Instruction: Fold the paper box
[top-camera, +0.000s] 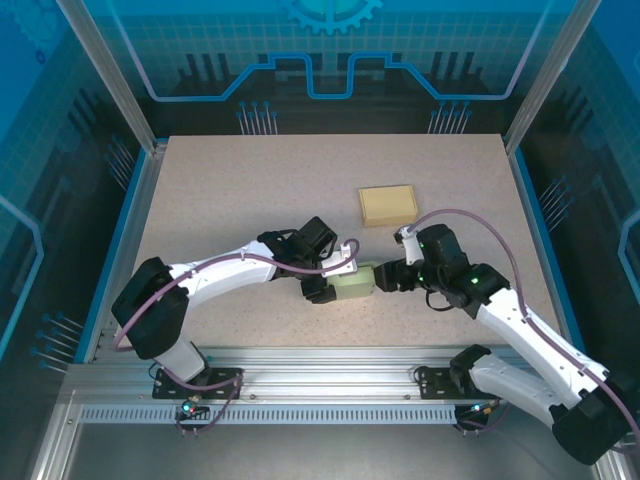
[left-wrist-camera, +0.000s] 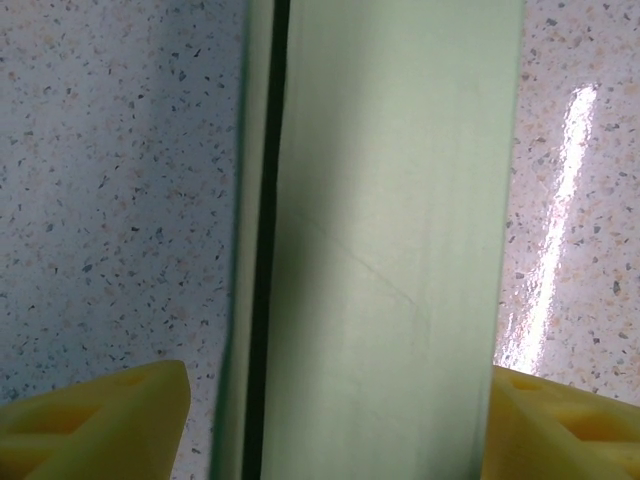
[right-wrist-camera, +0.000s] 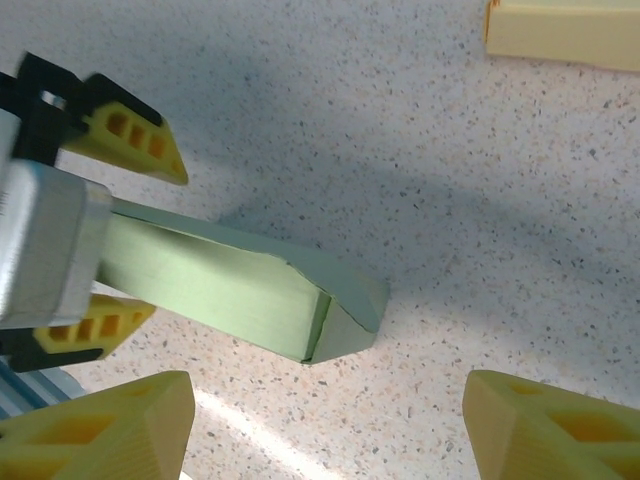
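Note:
The pale green paper box (top-camera: 352, 283) lies on the table between my two grippers, folded into a long closed shape with a slanted end flap (right-wrist-camera: 345, 300). My left gripper (top-camera: 320, 288) straddles the box's left end, jaws open. In the left wrist view the box (left-wrist-camera: 390, 230) runs between the yellow fingers. The left finger (left-wrist-camera: 120, 415) stands apart from it and the right finger (left-wrist-camera: 560, 415) sits at its edge. My right gripper (top-camera: 386, 278) is open just right of the box, with bare table between its fingertips (right-wrist-camera: 100, 425) and the box end a little ahead.
A tan folded box (top-camera: 388, 204) lies behind my right gripper, toward the back of the table, and shows at the top right of the right wrist view (right-wrist-camera: 565, 30). The speckled tabletop (top-camera: 250, 190) is walled by blue panels and metal posts.

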